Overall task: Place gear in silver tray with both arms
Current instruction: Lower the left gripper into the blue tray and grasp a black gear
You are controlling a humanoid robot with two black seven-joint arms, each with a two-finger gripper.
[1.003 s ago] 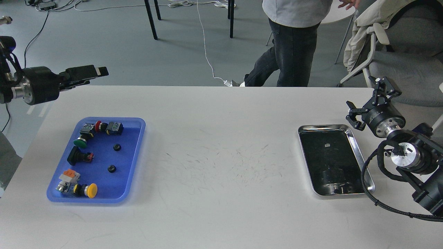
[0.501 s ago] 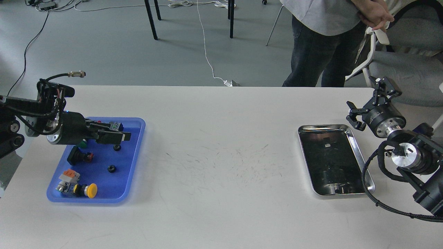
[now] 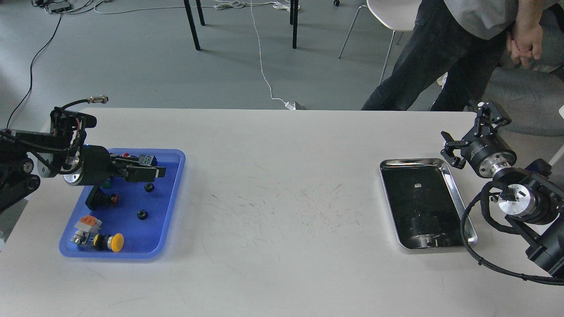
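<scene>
My left gripper [image 3: 152, 172], spread unclear, hangs over the blue tray [image 3: 169, 224]; descend straight onto the gear [image 3: 149, 188] beneath. Right gripper [image 3: 467, 141] spread, empty.

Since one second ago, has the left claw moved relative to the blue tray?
Yes. The left claw came down and to the right: it was beyond the table's far-left edge, and now hangs over the far end of the blue tray.

1. A blue plastic tray [image 3: 172, 207] sits at the frame's left on the white tabletop [image 3: 282, 264].
2. It holds a yellow push-button [image 3: 115, 242] at its lower edge.
3. A person in dark jeans [image 3: 434, 55] stands upper right.
</scene>
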